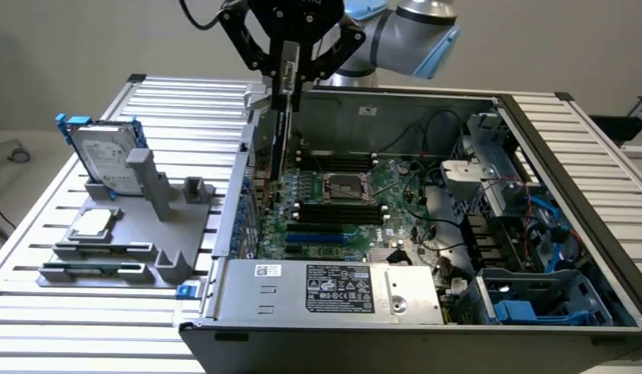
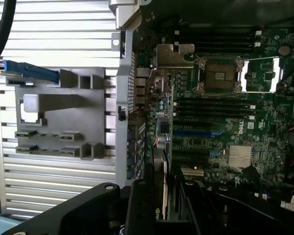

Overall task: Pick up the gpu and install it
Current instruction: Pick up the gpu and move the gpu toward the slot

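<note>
Slatted tabletop [image 1: 51, 312], open computer case [image 1: 601, 234]: your claw [image 1: 287, 78] grips the gpu [image 1: 275, 148].
Its long axis stands upright, lower end pointing at the motherboard [image 1: 347, 210].

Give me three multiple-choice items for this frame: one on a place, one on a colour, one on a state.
1. Where is the gpu?
A) lying flat on the motherboard
B) held upright over the motherboard
C) leaning on the hard drive

2. The hard drive's side rails are:
A) blue
B) red
C) yellow

3. The gripper is:
A) open and empty
B) shut on the hard drive
C) shut on the gpu

Answers:
1 B, the card hangs edge-down above the board.
2 A, blue rails flank the drive.
3 C, the fingers clamp the card's top edge.
</note>
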`<action>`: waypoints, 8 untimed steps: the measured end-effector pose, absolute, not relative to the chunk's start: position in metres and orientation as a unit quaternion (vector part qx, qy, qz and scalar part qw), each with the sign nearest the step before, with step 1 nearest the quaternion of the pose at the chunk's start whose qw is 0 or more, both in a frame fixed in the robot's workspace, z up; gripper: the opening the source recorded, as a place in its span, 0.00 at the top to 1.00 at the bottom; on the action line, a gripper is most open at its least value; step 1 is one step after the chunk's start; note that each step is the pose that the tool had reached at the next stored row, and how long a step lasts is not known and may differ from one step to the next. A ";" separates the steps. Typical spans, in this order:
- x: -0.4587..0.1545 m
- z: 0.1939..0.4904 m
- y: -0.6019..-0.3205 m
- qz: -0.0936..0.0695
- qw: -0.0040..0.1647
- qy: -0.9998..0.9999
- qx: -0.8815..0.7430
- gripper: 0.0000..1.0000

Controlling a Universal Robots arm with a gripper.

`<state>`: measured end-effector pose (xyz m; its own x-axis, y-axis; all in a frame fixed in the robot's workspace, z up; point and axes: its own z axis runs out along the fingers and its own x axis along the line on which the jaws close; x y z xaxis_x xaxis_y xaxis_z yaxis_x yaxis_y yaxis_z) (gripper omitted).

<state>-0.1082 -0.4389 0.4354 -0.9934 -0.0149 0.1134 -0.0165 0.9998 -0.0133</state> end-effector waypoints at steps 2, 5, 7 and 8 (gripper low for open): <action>-0.104 0.433 -0.439 0.008 0.057 -0.998 0.006 0.74; -0.096 0.430 -0.439 0.011 0.057 -0.998 0.003 0.74; -0.090 0.428 -0.439 0.012 0.057 -0.998 0.002 0.74; -0.086 0.426 -0.439 0.012 0.057 -0.998 0.001 0.74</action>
